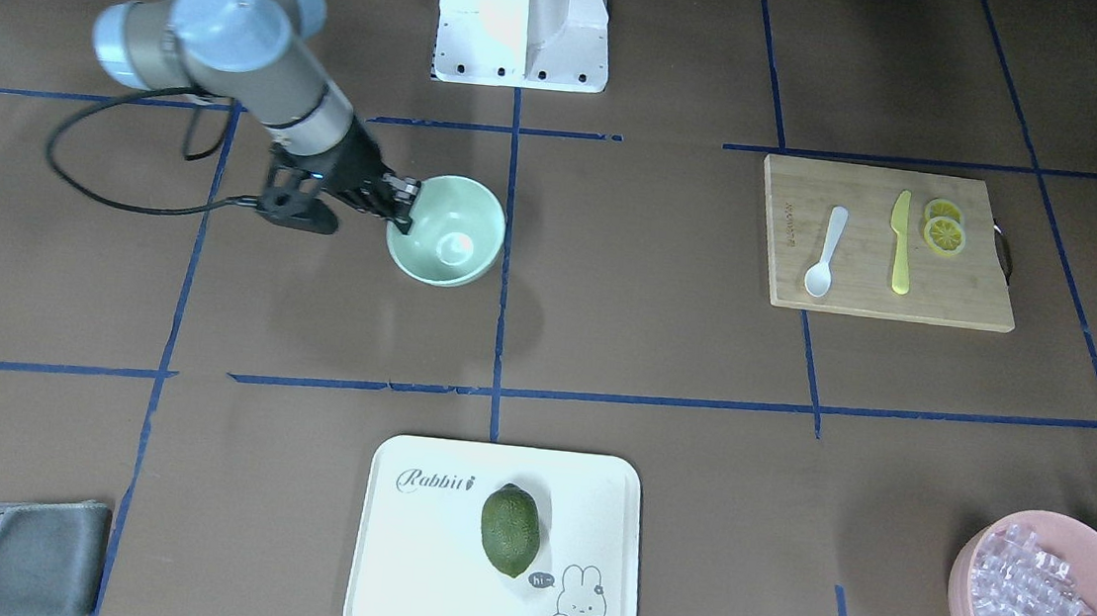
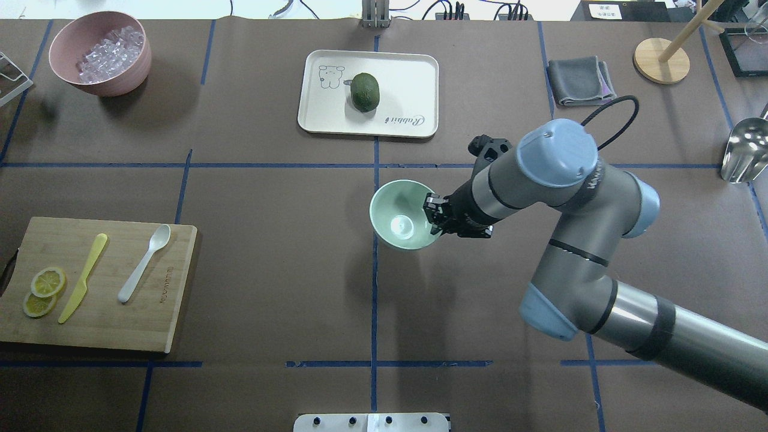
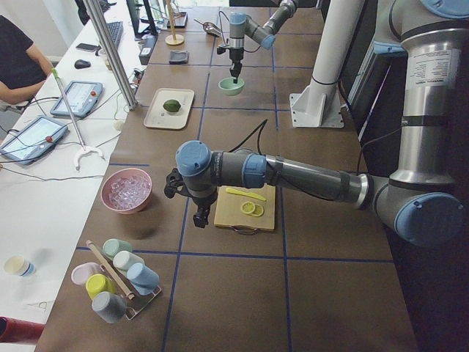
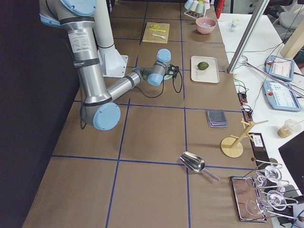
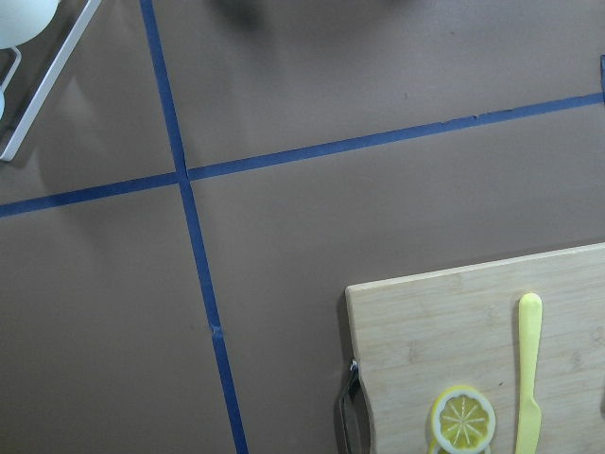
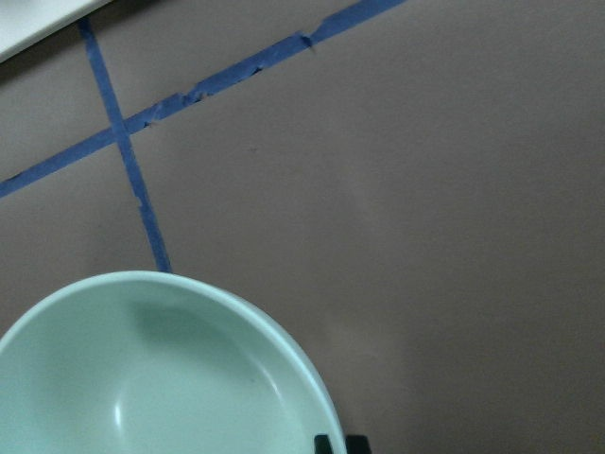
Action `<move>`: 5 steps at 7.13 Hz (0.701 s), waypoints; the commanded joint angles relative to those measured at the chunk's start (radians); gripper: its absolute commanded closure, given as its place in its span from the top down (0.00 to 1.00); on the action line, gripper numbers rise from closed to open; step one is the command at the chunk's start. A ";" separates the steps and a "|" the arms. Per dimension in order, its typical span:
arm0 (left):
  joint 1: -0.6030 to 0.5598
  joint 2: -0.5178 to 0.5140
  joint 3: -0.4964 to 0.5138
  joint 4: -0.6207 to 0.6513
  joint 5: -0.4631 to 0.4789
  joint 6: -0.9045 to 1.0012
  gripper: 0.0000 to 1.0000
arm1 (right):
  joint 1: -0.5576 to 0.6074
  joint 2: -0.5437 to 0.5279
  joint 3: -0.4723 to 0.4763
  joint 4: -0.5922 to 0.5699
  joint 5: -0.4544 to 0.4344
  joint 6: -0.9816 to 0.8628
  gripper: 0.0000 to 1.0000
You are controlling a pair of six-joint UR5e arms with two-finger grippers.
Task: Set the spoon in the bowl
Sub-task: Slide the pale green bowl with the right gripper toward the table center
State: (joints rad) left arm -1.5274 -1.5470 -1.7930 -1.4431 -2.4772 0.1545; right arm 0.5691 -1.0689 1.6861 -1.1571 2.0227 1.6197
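Note:
The white spoon (image 1: 824,253) lies on the wooden cutting board (image 1: 966,305), scoop toward the board's front edge; it also shows in the overhead view (image 2: 144,263). The mint-green bowl (image 1: 446,230) is near the table's middle, empty, and also shows from overhead (image 2: 399,215). My right gripper (image 1: 402,204) is shut on the bowl's rim, one finger inside and one outside (image 2: 433,215). The right wrist view shows the bowl's rim (image 6: 236,303) close below. My left gripper (image 3: 199,218) hovers by the board's end; I cannot tell whether it is open or shut.
A yellow-green knife (image 1: 901,245) and lemon slices (image 1: 944,228) lie on the board beside the spoon. A white tray (image 1: 385,582) holds a green fruit (image 1: 509,530). A pink bowl (image 1: 965,593) of clear pieces and a grey cloth (image 1: 30,556) sit at the far corners.

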 commanded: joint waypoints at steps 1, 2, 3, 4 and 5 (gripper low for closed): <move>0.003 0.002 0.015 -0.054 -0.002 -0.016 1.00 | -0.049 0.058 -0.071 -0.027 -0.094 0.022 0.00; 0.004 0.001 0.009 -0.057 -0.003 -0.016 1.00 | -0.055 0.060 -0.083 -0.027 -0.111 0.022 0.01; 0.004 0.001 0.006 -0.059 -0.003 -0.016 1.00 | -0.058 0.073 -0.092 -0.026 -0.120 0.025 0.01; 0.007 0.001 0.004 -0.059 -0.003 -0.016 1.00 | -0.060 0.084 -0.094 -0.027 -0.121 0.034 0.01; 0.009 0.001 0.004 -0.059 -0.003 -0.016 1.00 | -0.060 0.086 -0.094 -0.024 -0.121 0.037 0.02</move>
State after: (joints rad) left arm -1.5208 -1.5462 -1.7876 -1.5012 -2.4803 0.1382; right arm 0.5106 -0.9898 1.5947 -1.1831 1.9044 1.6509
